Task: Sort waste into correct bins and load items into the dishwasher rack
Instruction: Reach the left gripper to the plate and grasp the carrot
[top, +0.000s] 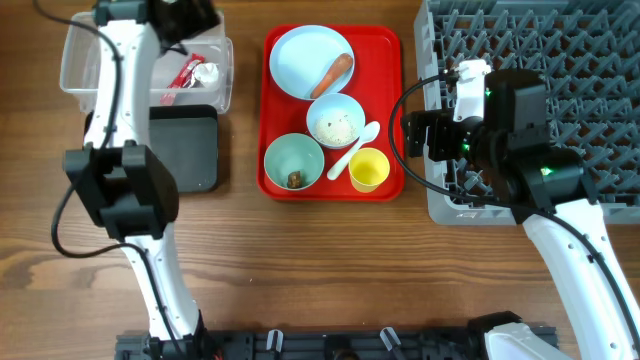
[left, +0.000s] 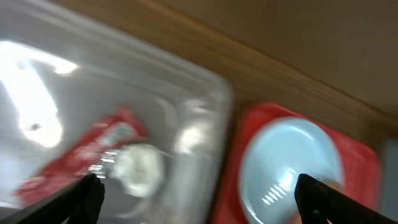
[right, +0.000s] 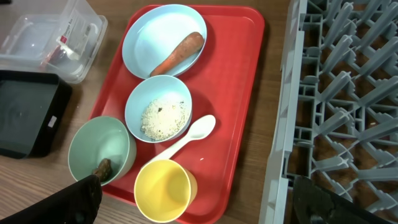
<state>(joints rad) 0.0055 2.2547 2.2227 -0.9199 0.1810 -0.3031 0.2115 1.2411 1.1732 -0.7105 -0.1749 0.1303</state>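
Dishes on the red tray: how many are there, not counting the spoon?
4. A blue plate with a carrot at the tray's far end, a blue bowl of rice in the middle, then a green bowl and a yellow cup side by side. None looks hidden.

Left arm (top: 112, 70): white tubular links are seen, joined by a bulky black joint housing (top: 122, 190) near the desk's left edge.
Right arm (top: 580, 250): a white link is seen below a black wrist housing (top: 515, 105), which is capped by a small white block (top: 470, 75).
Green lights (top: 545, 172): small points are lit on the right arm's black body.
Left cable (top: 56, 225): a thin black loop is seen beside the joint housing.
Right cable (top: 396, 130): a thin black loop is seen beside the wrist housing.
Black rail (top: 330, 345): a dark bar with clips is seen along the desk's near edge.
Left gripper (left: 205, 199): dark, tapered fingertips (left: 87, 196) are shown, blurred.
Right gripper (right: 205, 202): matte black, pointed fingertips (right: 84, 199) are shown sharply.
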